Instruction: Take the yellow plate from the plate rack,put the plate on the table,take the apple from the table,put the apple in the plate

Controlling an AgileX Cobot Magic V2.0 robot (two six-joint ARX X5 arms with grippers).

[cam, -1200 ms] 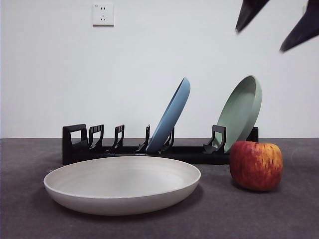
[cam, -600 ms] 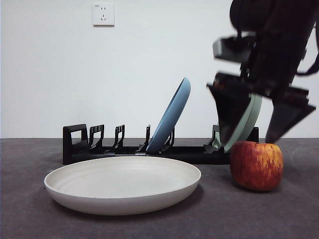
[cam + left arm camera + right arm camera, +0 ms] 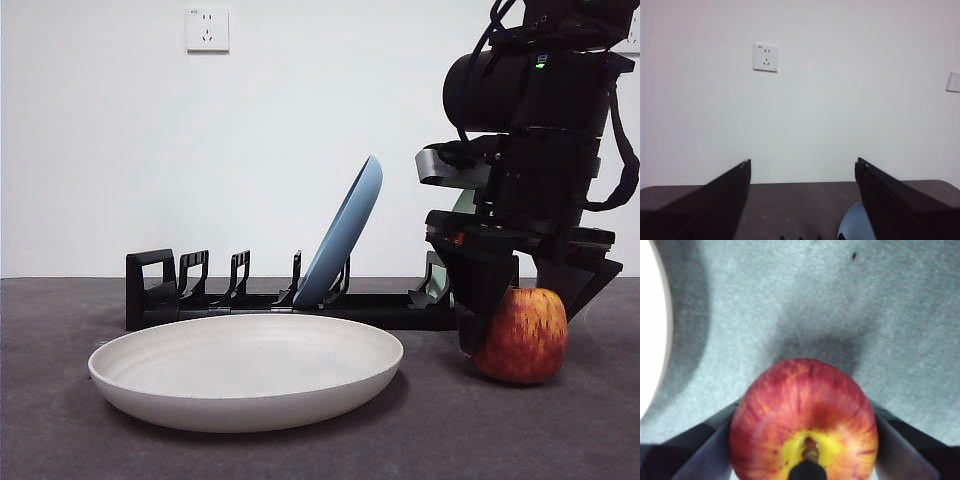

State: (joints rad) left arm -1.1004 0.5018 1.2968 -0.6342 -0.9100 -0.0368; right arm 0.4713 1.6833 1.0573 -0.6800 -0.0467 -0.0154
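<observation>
Yellow plate [image 3: 245,368]: lies flat on the surface [image 3: 60,440], nearest the front camera and out of the plate rack; it is empty, and its pale edge shows at the side of the right wrist view [image 3: 652,330]. It has not shifted over the last second.
Apple [image 3: 520,335]: stands on the surface beside the plate, a clear gap apart, in the same spot as a second ago.
Right claw [image 3: 525,310]: a second ago only two black tips showed at a top corner; half a second ago the jaws hung just above the apple; now they are down around it, one jaw on each side. In the right wrist view the apple [image 3: 805,425] fills the space between the jaws, which look spread to its full width. Whether they press it yet is hard to tell.
Meaning for the task: the plate steps look done and the apple pick-up is at the closing stage, with lifting and carrying over to the plate left.
Plate rack [image 3: 290,300]: behind the plate, with a blue plate [image 3: 345,235] leaning in one slot.
Left claw [image 3: 802,200]: waits raised, jaws spread, holding nothing, facing the wall.
</observation>
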